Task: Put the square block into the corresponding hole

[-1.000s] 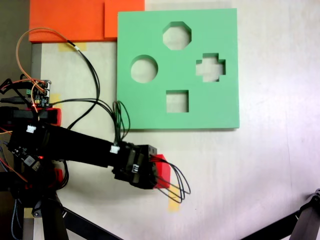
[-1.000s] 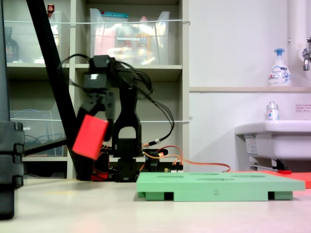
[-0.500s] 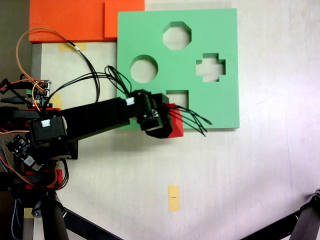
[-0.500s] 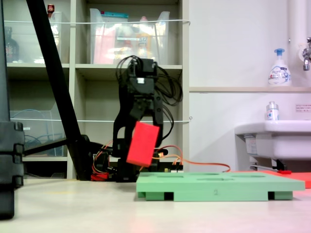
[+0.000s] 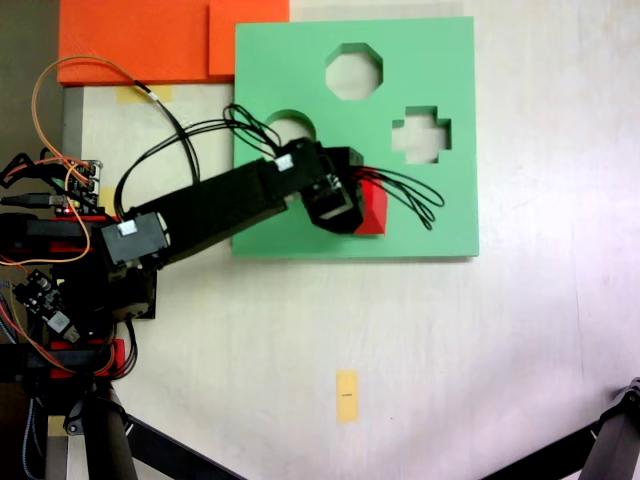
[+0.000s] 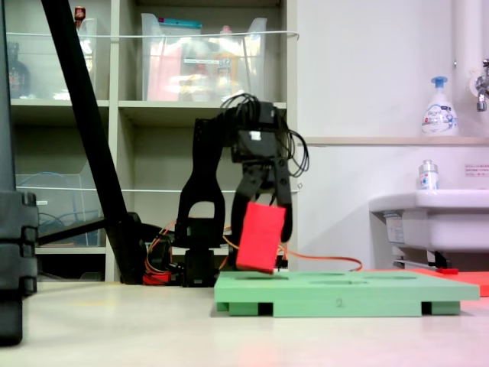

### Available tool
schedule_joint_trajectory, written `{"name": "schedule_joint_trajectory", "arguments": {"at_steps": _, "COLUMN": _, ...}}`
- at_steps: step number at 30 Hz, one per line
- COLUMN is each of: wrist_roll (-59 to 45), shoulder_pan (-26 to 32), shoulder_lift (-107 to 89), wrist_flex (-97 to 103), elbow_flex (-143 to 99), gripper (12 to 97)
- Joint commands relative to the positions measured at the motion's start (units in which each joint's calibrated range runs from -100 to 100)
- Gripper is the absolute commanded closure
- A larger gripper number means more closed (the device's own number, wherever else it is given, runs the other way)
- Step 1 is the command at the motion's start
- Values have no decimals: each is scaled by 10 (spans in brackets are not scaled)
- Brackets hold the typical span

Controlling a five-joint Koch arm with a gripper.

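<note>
White table — tool grips the square block above green board marked "2" — tilted

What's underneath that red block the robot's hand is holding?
The red block hangs tilted in the hand, just above the green foam board. From above, block and hand cover the board's square cutout, so the hole itself is hidden.

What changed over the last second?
The gripper, shut on the red cube, swung from the bare table up the overhead view to above the green foam board, over its square cutout, tilted and low. Board and orange slabs stayed put.
</note>
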Motion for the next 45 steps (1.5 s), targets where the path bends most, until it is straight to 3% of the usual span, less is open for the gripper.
{"name": "schedule_joint_trajectory", "arguments": {"at_steps": 1, "wrist_roll": 8, "shoulder_pan": 4, "shoulder_lift": -4, "wrist_flex": 27, "elbow_flex": 40, "gripper": 788}}
{"name": "schedule_joint_trajectory", "arguments": {"at_steps": 45, "wrist_roll": 25, "shoulder_pan": 21, "shoulder_lift": 37, "wrist_flex": -54, "elbow_flex": 52, "gripper": 788}}
